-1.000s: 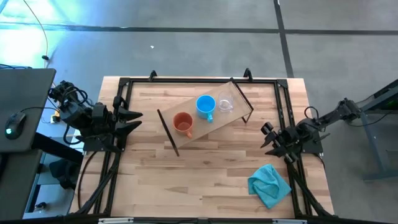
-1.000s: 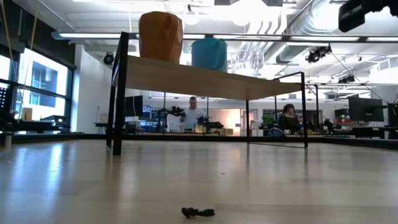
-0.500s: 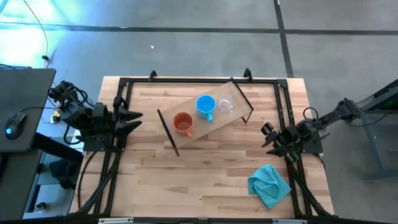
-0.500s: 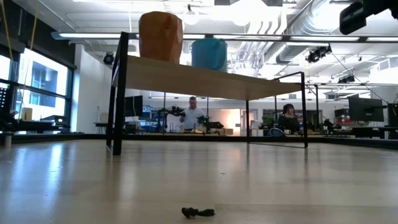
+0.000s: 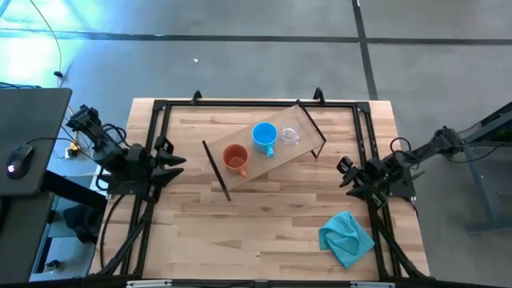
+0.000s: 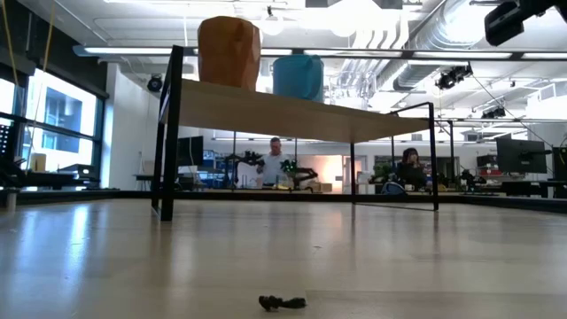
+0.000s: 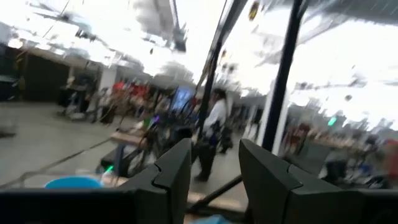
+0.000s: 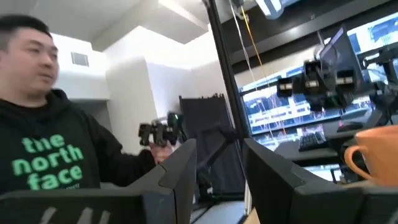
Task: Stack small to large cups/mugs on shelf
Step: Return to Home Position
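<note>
Placing looked finished. On the shelf (image 5: 276,160) stood a spaced row: orange mug (image 5: 234,158), blue mug (image 5: 265,135), clear cup (image 5: 290,134). The left end effector (image 5: 174,156) sat at the counter's (image 5: 264,232) left edge and the right end effector (image 5: 346,176) at its right edge. Both were spread and empty. Step in hand was probably homing; the next move only needs the arms tucked clear of the shelf.
</note>
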`<state>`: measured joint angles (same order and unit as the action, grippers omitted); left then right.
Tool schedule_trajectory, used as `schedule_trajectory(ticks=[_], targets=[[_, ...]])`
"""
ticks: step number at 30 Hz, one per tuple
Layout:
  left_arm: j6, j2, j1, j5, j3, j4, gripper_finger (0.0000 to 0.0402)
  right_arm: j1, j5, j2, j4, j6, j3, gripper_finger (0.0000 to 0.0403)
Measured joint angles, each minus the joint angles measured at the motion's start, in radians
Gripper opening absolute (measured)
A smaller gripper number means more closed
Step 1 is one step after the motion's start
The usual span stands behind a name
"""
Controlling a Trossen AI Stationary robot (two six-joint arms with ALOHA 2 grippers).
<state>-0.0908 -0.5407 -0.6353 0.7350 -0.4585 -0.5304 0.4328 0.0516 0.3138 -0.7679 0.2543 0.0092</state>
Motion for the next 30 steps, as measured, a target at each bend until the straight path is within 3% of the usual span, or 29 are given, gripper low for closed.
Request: schedule_trajectory(ticks=[4,8,18,30], targets=[[-0.015,0.093,0.0,-0.073,0.112,-0.127,0.0124,0.0,-0.046,0.0,-0.017,0.0,0.0,0.0124],[-0.009,0.165,0.0,-0.126,0.163,-0.118,0.0124,0.0,-0.09,0.0,-0.017,0.002,0.0,0.0124],[0.076,0.349,0.0,-0.374,0.282,-0.029,0.0124,0.0,-0.183,0.0,-0.015,0.027,0.0,0.0124],[0.085,0.534,0.0,-0.44,0.415,0.033,0.0124,0.0,-0.261,0.0,-0.016,0.15,-0.001,0.0124]])
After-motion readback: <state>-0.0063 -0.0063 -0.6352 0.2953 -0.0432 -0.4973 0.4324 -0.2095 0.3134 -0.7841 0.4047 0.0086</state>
